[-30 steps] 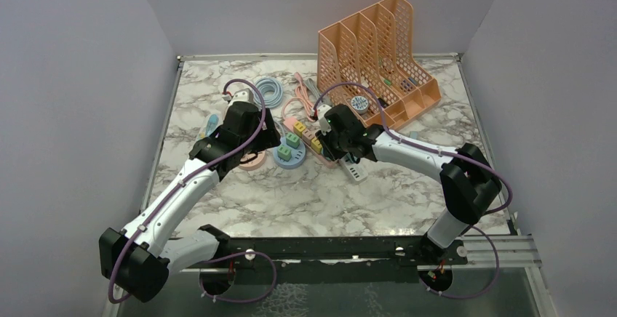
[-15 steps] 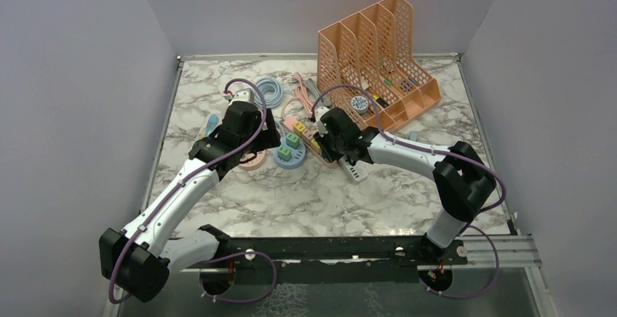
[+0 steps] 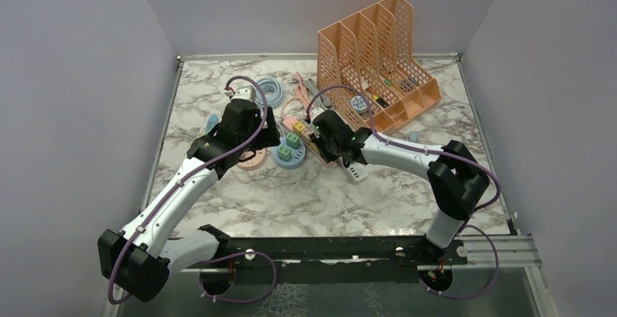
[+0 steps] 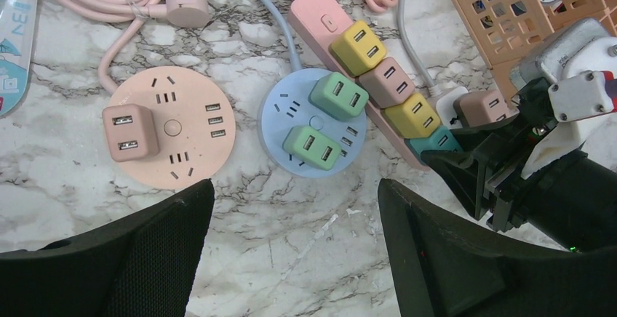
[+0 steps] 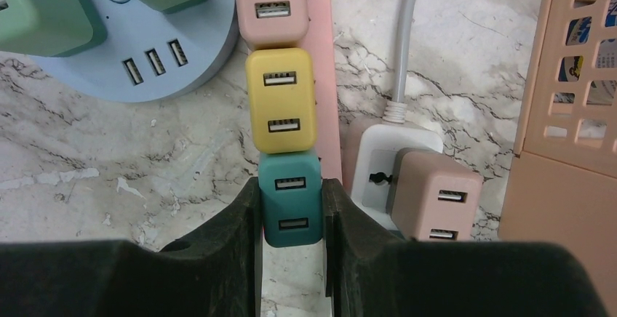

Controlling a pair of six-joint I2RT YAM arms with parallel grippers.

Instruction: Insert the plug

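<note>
On the table's (image 3: 305,201) far half, the right arm (image 3: 400,153) has edged left over the pink power strip (image 5: 327,113), where the right gripper (image 5: 291,211) pinches the teal plug (image 5: 291,193) at the strip's end, likely seating it, while the left gripper (image 4: 291,190) has spread wider.

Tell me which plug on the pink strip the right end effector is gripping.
The teal plug, last on the strip, beside a yellow plug. Only it is clamped by the right end effector.
</note>
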